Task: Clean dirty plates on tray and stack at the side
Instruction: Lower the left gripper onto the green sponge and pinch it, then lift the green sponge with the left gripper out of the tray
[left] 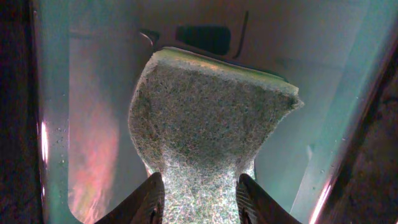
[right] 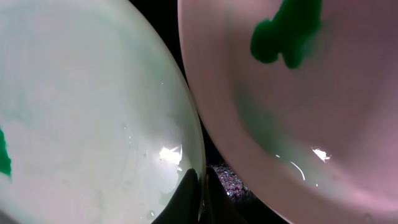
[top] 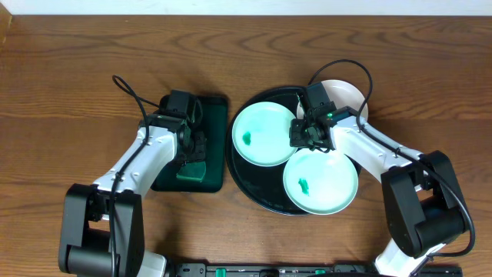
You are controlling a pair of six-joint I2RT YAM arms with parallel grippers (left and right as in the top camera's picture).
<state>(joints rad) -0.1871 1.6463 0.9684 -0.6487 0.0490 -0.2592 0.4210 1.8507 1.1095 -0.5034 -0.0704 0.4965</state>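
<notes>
Left fingers (left: pixel 149 202) straddle the soft green scouring sponge (left: pixel 211 124) at its waist, above the dark green rectangular tray (top: pixel 215 154). Right fingers (right: pixel 186 199) look pinched shut on the thin rim of a pale mint round plate (right: pixel 93 106) lying on the glossy black round tray (top: pixel 254 188). It is probably stiff, slick and breakable, so the rim is the best hold.

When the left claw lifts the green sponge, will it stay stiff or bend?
The green fibrous sponge is probably soft and may flex: it narrows to a waist where the left claw straddles it. Its porous, rough surface suggests it weighs little and is unlikely to slip.
</notes>
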